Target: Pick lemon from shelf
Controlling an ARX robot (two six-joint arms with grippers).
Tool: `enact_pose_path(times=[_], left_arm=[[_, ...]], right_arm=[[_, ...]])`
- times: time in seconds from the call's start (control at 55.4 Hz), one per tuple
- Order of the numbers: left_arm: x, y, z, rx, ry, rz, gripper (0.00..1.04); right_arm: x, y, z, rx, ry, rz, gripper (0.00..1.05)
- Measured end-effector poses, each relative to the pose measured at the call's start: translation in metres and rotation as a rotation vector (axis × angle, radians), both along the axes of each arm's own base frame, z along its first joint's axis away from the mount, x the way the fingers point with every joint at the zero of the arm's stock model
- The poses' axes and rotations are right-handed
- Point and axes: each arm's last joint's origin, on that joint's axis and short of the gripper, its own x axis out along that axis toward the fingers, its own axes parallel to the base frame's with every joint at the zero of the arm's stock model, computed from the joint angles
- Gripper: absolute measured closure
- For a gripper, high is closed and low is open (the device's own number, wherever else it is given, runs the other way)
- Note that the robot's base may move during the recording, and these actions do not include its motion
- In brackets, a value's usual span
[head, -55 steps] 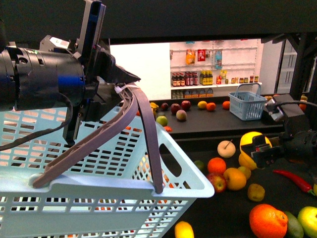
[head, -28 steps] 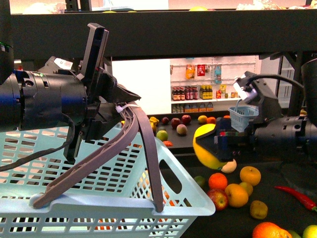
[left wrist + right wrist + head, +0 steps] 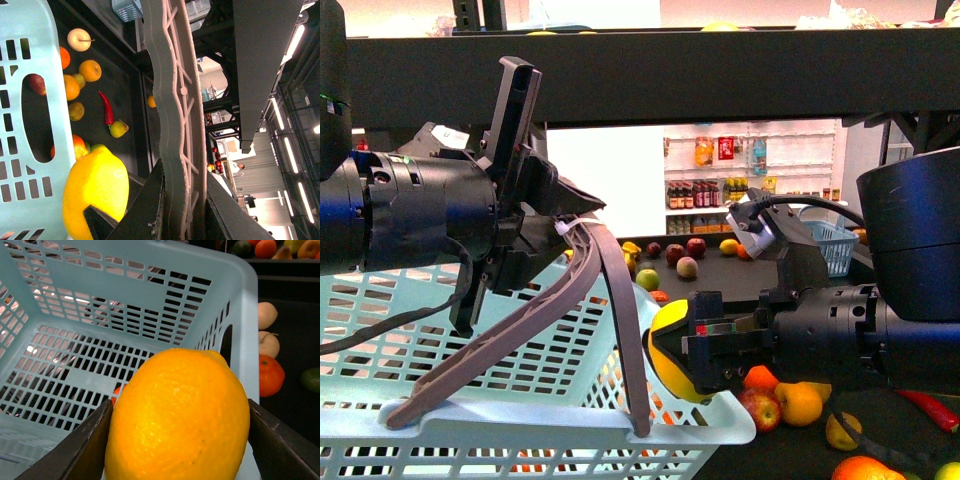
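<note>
The lemon is a bright-yellow oval held in my right gripper, which is shut on it. It hangs just over the near right corner of the light-blue basket, at rim height. In the right wrist view the lemon fills the space between both fingers, with the basket's open inside behind it. My left gripper is shut on the grey basket handle and holds the basket up. In the left wrist view the handle runs between the jaws, with the lemon beside it. The black shelf deck spans overhead.
Oranges, a red apple and a red chili lie on the lower black deck under my right arm. A small blue basket and several fruits sit on a far deck. White wall shelving with bottles stands behind.
My right gripper has carried the lemon left and downward, from above the fruit pile to the basket's right rim. My left gripper still holds the handle and has barely moved.
</note>
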Motion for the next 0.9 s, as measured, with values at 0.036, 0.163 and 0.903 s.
enact_pose_path(times=[0.036,0.163,0.903], left_arm=[[0.000,0.000,0.000,0.000,0.000,0.000,0.92],[0.000,0.000,0.000,0.000,0.000,0.000,0.92],[0.001,0.000,-0.002,0.002,0.004,0.001,0.92]], right_arm=[[-0.001,0.002,0.000,0.007,0.006,0.005,0.33],[-0.002,0.006,0.000,0.021,0.011,0.024,0.25],[0.054,-0.096,-0.004,0.065,0.012,-0.340,0.07]])
